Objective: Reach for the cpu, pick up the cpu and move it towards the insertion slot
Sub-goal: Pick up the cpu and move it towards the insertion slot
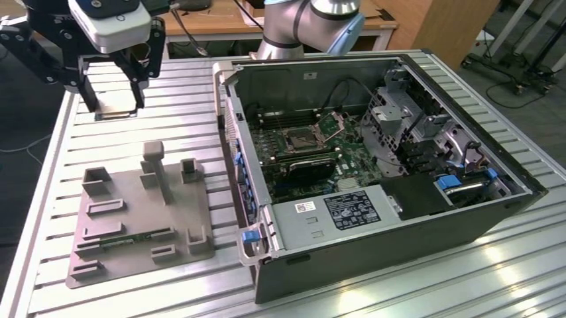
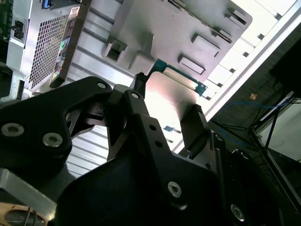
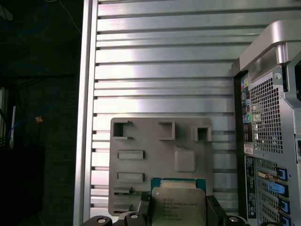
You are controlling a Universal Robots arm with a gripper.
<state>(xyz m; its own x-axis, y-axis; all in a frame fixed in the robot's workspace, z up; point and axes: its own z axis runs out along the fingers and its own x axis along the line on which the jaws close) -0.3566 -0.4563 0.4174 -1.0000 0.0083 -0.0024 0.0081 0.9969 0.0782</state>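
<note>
In the exterior view my end effector (image 1: 113, 101) hangs at the upper left of that view, over the ribbed metal table (image 1: 372, 285). Its two dark fingers (image 1: 87, 93) are clamped on the cpu (image 1: 115, 108), which shows as a flat pale plate between them. Nearer the camera lies the grey tray (image 1: 132, 199), with a thin green memory strip (image 1: 132, 237) in one of its recesses. The open computer case (image 1: 398, 218) fills the exterior view's right. The insertion slot (image 1: 296, 139) sits on the motherboard inside it, dark in the middle with a silvery frame. Its hinged bracket (image 1: 333, 122) is tipped up. The cpu is well apart from the slot, outside the case. A dark label (image 1: 352, 209) and a small white label (image 1: 305, 207) sit on the metal cover at the near end of the case; I cannot make out their print.

In the second wrist view the end effector (image 2: 168, 96) grips the cpu (image 2: 169, 101) by opposite edges, with a finger (image 2: 195, 125) pressed against one side. The chip's metal top shines and its green edge shows at the far side. Beyond it are the tray (image 2: 188, 28) and the perforated rear of the case (image 2: 42, 42).

In the first wrist view the cpu (image 3: 178, 205) is held flat in the end effector (image 3: 178, 209), silver lid up with a green rim. The lid carries several lines of dark print. The tray (image 3: 141, 141) lies on the table (image 3: 160, 61) beyond it, and the case (image 3: 268, 117) stands beside the tray, with small stickers on its rear.
</note>
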